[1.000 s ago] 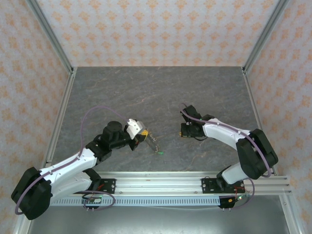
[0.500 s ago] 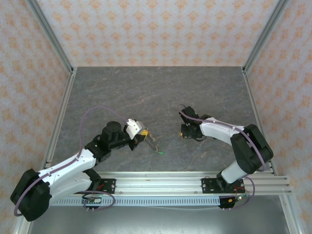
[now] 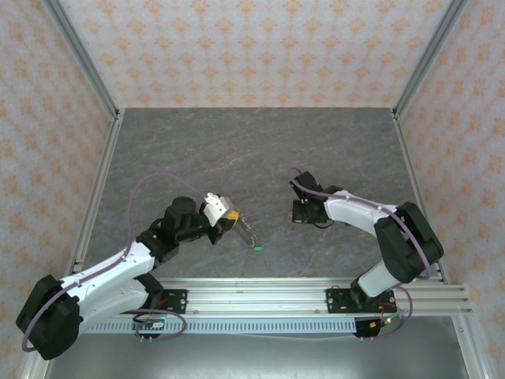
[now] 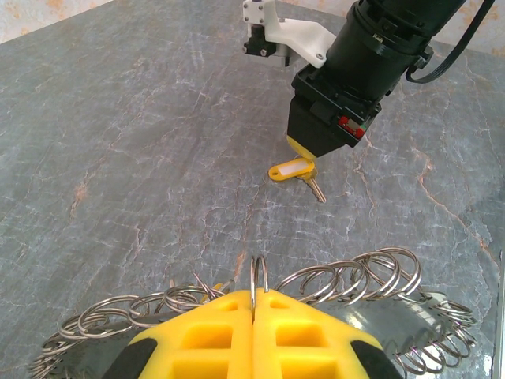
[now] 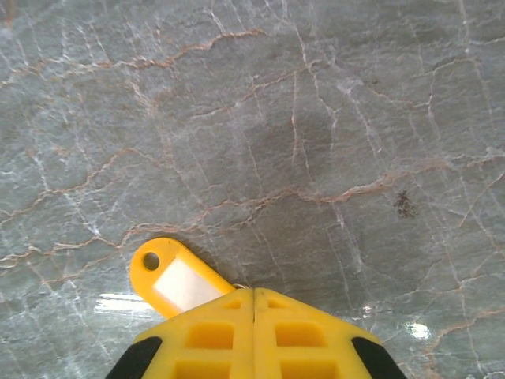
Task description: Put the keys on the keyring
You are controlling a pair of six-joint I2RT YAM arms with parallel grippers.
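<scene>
Two closed hands: left hand (image 4: pixel 254 297) tight on keyring (image 4: pixel 341 276), right hand (image 5: pixel 253 295) atop yellow key (image 4: pixel 295 169) with white label (image 5: pixel 185 286)

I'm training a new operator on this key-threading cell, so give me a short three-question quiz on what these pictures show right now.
1. True or false: the left claw is shut on the keyring.
2. Where is the yellow key? A) on the table at the tip of the right claw; B) threaded on the keyring; C) against the far wall.
3. What colour is the small key at the near end of the keyring in the top view?
Key: 1 true; 2 A; 3 green.
</scene>
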